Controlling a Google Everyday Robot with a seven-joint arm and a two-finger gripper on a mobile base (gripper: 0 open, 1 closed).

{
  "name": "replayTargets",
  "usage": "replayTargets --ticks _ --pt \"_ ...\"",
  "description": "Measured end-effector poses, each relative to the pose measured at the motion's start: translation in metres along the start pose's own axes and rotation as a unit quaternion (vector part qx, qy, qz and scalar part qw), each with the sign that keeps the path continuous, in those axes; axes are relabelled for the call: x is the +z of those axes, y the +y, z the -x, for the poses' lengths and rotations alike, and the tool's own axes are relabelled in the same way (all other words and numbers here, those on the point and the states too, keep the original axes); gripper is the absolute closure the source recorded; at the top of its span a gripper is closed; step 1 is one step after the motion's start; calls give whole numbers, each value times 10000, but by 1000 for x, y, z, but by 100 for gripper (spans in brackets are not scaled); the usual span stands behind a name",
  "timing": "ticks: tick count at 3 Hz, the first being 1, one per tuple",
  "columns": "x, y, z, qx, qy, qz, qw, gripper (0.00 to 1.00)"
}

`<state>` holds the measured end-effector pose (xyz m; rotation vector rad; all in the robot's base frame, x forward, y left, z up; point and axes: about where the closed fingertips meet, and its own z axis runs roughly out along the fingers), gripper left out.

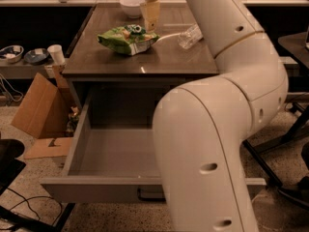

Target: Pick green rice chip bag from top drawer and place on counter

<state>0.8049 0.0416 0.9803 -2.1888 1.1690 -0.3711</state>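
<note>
The green rice chip bag (126, 38) lies flat on the brown-grey counter (164, 59), left of its middle. My gripper (150, 19) hangs just above the bag's right end, at the tip of the white arm that reaches over from the right. It looks lifted off the bag. The top drawer (96, 190) is pulled fully out below the counter, and the part of its inside I can see holds nothing. My arm's big white links hide the drawer's right half.
A clear plastic bottle (189, 36) lies on the counter right of the bag. A white bowl (131, 6) stands at the counter's back. An open cardboard box (41, 108) and a white cup (56, 54) are at the left. A black chair base (285, 144) is at the right.
</note>
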Motion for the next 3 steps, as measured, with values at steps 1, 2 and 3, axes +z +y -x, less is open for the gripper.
replayTargets --ticks 1,2,3 --pt "-58 -3 23 305 1059 398 9931 0" --pt "-123 16 26 848 1856 450 9779 0" --pt "-188 46 36 1449 2017 55 9687 0"
